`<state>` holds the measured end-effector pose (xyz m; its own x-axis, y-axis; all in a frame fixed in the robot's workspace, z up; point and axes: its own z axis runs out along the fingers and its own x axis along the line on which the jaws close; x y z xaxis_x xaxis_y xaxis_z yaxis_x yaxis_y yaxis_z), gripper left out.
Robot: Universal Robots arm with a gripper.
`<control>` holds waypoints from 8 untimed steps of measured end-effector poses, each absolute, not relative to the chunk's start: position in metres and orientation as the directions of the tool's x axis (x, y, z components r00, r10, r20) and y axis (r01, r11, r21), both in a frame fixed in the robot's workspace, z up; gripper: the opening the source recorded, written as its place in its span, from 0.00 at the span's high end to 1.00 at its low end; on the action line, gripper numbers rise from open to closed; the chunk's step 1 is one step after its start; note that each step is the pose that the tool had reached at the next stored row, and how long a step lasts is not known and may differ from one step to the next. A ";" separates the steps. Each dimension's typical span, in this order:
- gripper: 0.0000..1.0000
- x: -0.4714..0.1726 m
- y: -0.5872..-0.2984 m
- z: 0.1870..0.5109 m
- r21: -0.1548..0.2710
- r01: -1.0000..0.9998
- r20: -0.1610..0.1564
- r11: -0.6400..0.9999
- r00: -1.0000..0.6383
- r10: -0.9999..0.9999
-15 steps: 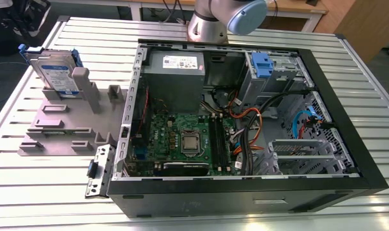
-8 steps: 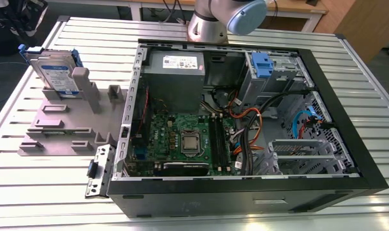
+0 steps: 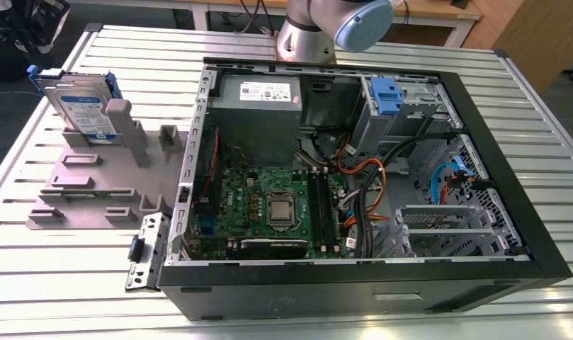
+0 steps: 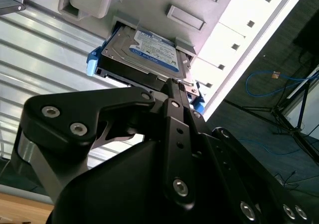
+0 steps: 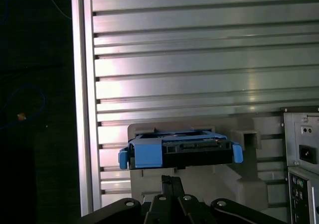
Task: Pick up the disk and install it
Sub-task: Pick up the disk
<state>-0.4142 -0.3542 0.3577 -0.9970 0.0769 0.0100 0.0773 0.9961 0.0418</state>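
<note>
well, my black metal gripper (image 5: pixel 172 178) is pinched closed on nothing, near the flat silver, blue-framed disk (image 5: pixel 179 153) standing upright in its grey slotted plastic holder (image 3: pixel 88 190).

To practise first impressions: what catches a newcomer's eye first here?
The open computer case lies across the exterior view's middle and right, green motherboard exposed. At that view's left the disk stands on edge in a grey holder; both wrist views show the hand near it.
</note>
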 end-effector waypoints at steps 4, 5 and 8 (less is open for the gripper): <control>0.89 -0.414 -0.354 0.358 0.042 0.077 0.010 0.996 -0.997 0.076; 0.89 -0.414 -0.354 0.358 0.042 0.074 0.010 0.996 -0.997 0.074; 0.89 -0.414 -0.354 0.358 0.042 0.066 0.010 0.997 -0.998 0.066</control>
<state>-0.4143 -0.3542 0.3577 -0.9978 0.0660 0.0101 0.0664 0.9969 0.0418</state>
